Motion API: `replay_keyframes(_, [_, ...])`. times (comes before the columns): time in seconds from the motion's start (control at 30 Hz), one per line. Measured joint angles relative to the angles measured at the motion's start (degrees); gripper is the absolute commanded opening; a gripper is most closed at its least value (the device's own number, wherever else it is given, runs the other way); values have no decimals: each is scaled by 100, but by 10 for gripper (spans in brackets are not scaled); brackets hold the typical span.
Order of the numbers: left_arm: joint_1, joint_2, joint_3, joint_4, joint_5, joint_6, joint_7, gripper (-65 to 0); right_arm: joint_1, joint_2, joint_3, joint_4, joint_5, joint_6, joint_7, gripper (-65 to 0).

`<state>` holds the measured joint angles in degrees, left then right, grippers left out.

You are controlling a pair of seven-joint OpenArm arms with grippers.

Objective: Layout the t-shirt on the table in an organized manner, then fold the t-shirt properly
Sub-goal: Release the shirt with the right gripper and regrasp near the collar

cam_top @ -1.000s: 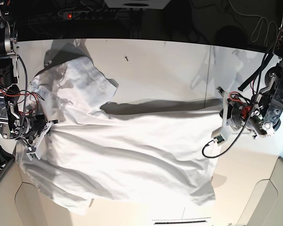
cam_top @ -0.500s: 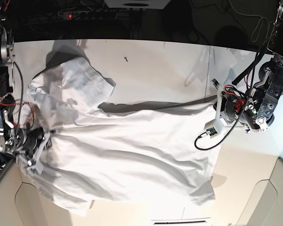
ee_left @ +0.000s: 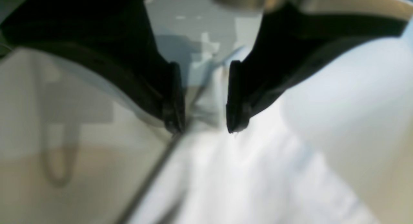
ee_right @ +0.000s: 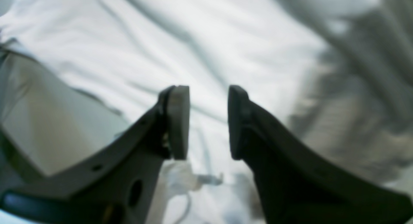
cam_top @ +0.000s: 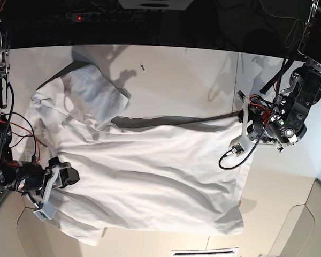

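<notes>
Released on both sides since a second ago: the t-shirt [cam_top: 144, 171] was gripped at both edges then, and now the jaws on each arm are seen parted with nothing clamped between them. The right gripper [cam_top: 69, 175] has been carried down toward seven o'clock in the base view and now lies over the cloth's left edge, where earlier it sat higher at nine o'clock. The left gripper [cam_top: 245, 122] has stayed about where it was at three o'clock, at the shirt's right edge.

From the left wrist view, the left gripper [ee_left: 205, 99] is shown with its two dark fingers [ee_left: 174, 98] clearly apart; blurred white fabric [ee_left: 245, 172] is spread below them, and whether the tips touch it cannot be told. From the right wrist view, the right gripper [ee_right: 208, 122] is likewise seen spread, two dark pads with a gap between, wrinkled white cloth [ee_right: 193, 49] lying beyond.

The garment is laid wide across the table [cam_top: 192, 75], its body stretched from nine o'clock to three o'clock, a bunched, shadowed part heaped at ten o'clock. A dark shadow band is cast along its upper edge. A small dark speck [cam_top: 143, 67] is noted on the bare tabletop at twelve o'clock, well apart from the cloth.
</notes>
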<state>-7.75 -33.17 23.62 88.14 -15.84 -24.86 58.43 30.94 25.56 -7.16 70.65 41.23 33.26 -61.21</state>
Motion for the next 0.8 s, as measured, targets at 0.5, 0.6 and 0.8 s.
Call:
replay_keyframes(0.5, [496,-146,0,260,181,240,11,-394,-2455,0,-11,2096,205,0,-81,-448])
replay_keyframes(0.6, [485,-223,0,461,188,260,9,-394,-2793,-52,-11,2090,146,-2,-44,-448])
replay_keyframes(0.8, [474,-238,0,737,170,256,-42,-395,-3097,-240,-11,2092,-39,-4,72,-448])
